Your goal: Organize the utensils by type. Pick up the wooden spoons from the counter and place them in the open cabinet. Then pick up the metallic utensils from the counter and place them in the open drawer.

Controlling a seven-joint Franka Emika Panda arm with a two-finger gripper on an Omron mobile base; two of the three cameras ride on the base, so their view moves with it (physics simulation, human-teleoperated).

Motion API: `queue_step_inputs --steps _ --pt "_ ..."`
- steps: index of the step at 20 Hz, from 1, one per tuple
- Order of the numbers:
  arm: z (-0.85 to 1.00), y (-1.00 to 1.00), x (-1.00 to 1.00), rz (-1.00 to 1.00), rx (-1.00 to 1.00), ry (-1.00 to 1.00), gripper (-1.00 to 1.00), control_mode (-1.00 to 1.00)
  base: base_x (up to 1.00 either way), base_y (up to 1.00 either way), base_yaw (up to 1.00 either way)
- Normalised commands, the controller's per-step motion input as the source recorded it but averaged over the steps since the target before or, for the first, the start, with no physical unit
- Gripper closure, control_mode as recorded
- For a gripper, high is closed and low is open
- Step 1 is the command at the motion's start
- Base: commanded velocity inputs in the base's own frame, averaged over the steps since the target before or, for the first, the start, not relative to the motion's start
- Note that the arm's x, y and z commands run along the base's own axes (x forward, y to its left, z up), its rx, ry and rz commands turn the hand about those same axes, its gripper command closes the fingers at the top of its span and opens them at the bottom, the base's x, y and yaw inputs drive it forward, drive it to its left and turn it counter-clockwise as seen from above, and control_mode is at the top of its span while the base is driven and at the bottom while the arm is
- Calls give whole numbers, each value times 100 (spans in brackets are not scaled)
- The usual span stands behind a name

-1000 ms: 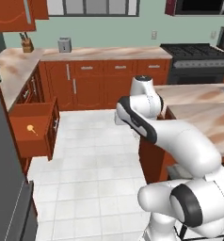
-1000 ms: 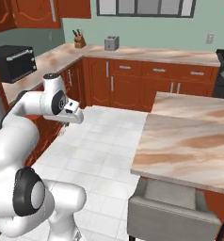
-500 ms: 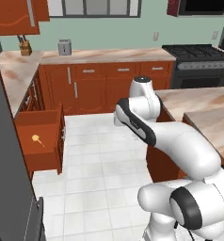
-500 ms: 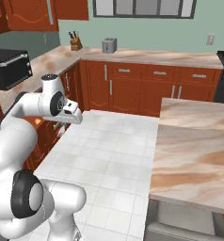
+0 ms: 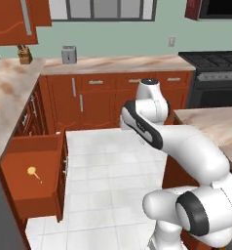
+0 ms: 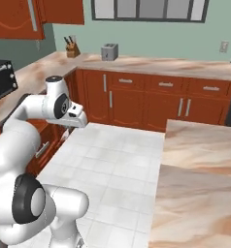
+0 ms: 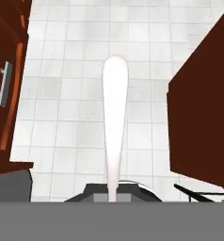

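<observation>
Over glossy white floor tiles (image 7: 62,94), a slim pale metallic utensil (image 7: 115,117) held.

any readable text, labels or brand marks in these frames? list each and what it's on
None: no legible words, numbers or signs in any view.
Toaster: plain grey, no marking visible.
Stove: front too small to show any print.
Utensil in the shut gripper: plain pale surface, unmarked.

White arm (image 6: 37,109) rises at left over tiled floor (image 6: 117,164); marble surface (image 6: 200,193) at right; toaster (image 6: 109,51) on the far surface.
</observation>
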Motion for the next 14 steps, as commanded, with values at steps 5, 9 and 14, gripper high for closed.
queue_step_inputs --steps 5,9,14 --pt "0 0 0 0 0 0 100 100 100 0 27" --pt "0 0 0 0 0 0 100 100 100 -1 31" --pt "0 0 0 0 0 0 100 100 99 -4 35"
